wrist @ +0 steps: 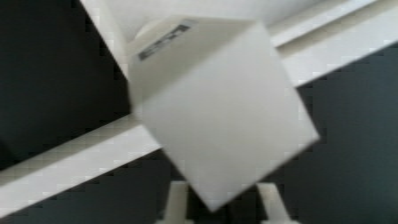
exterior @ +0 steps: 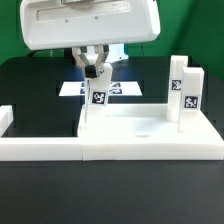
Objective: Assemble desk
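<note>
Black tabletop (exterior: 30, 85) underlies the scene you are viewing. On it lies the white desk top (exterior: 150, 130), a shallow rimmed tray, near the front. You can count three short square legs with black-and-white tags: two upright legs (exterior: 186, 92) at the tray's corner toward the exterior view's right, and one leg (exterior: 97, 100) standing upright at the opposite corner. The gripper (exterior: 93, 70) is clamped shut on that leg.
</note>
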Robot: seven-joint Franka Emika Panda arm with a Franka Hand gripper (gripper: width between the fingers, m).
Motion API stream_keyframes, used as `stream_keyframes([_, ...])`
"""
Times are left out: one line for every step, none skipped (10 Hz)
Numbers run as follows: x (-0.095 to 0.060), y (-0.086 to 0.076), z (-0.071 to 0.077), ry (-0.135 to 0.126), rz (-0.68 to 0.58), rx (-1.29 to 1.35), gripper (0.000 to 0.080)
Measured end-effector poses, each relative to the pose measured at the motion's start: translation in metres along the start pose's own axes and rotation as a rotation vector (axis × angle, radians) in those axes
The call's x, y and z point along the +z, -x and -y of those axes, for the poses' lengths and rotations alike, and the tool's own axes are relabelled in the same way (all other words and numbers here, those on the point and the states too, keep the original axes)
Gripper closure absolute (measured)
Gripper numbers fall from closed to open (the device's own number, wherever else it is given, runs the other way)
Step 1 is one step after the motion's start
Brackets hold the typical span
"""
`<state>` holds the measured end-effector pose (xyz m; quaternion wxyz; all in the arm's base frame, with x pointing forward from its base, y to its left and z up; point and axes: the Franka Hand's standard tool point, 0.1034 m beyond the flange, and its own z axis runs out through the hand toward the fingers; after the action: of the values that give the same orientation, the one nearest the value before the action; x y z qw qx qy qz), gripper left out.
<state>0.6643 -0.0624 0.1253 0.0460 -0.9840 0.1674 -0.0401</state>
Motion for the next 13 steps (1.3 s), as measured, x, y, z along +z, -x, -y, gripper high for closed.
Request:
stream_keyframes([0.0,0.001,-0.002,0.035,0.005,-0.206,0.0798])
stream_keyframes([0.0,0.002,0.001,0.083,0.012,-0.406,0.0713])
stream_keyframes([0.001,0.002,0.001,0.076,0.012,-0.403,0.0577])
stream_keyframes([0.001,0.001,0.0,0.077,0.012,-0.397,0.0577])
stream_keyframes([0.001,0.005,-0.001,0.07,0.033,-0.379,0.0408])
stream_keyframes([-0.002,0.013,-0.002,0.054,0.109,-0.315,0.0408])
stream_keyframes([-0.003,0.015,0.005,0.057,0.123,-0.303,0.0207])
stream_keyframes([-0.001,0.019,0.012,0.057,0.127,-0.311,0.0167])
stream_keyframes([-0.001,0.021,0.016,0.056,0.132,-0.318,0.0155])
stream_keyframes([0.002,0.024,0.015,0.058,0.133,-0.322,0.0155])
stream_keyframes([0.006,0.029,0.007,0.06,0.146,-0.336,0.0151])
stream_keyframes([0.008,0.03,-0.002,0.063,0.153,-0.337,0.0151])
stream_keyframes([0.008,0.03,-0.004,0.065,0.152,-0.334,0.0151])
